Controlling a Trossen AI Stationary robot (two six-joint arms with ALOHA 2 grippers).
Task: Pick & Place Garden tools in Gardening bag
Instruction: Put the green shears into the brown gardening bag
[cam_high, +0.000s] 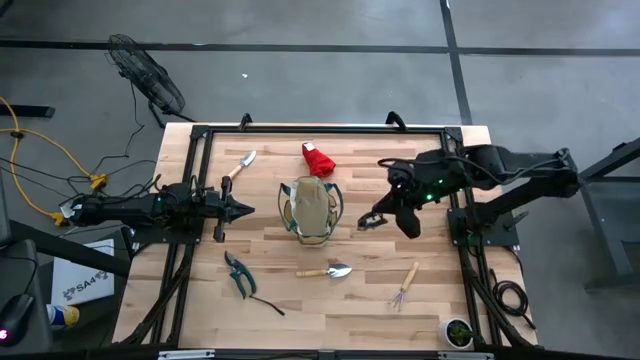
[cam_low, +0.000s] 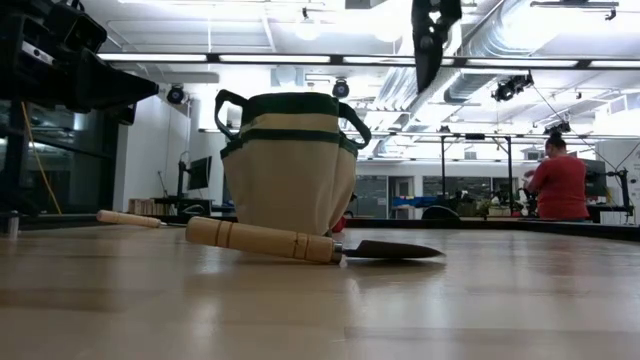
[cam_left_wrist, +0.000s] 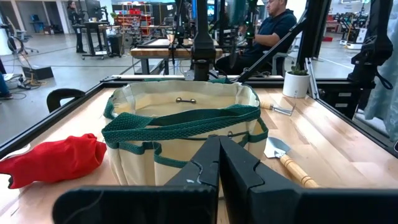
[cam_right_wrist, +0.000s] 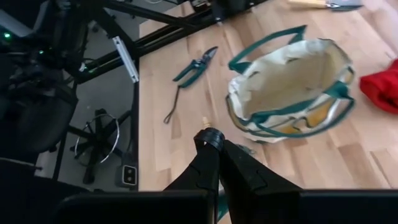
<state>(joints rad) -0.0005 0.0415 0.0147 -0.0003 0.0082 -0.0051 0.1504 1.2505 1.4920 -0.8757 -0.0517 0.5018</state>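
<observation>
The tan gardening bag (cam_high: 310, 208) with green trim stands upright on its base at the table's middle, mouth open. Around it lie the garden tools: a wooden-handled trowel (cam_high: 328, 270) near the bag, a hand rake (cam_high: 405, 287), dark-handled shears (cam_high: 238, 273), a second trowel (cam_high: 240, 165) at the far left and a red glove (cam_high: 318, 159) behind the bag. My left gripper (cam_high: 248, 210) is shut and level, just left of the bag. My right gripper (cam_high: 368, 222) hangs high above the table to the right of the bag, shut and slanting down, with a small dark object at its fingertips.
A black frame rail (cam_high: 320, 128) runs around the table. A small potted plant (cam_high: 458, 332) stands at the near right corner. Bare wood lies between the bag and the right edge. People sit in the room beyond the table (cam_low: 558, 185).
</observation>
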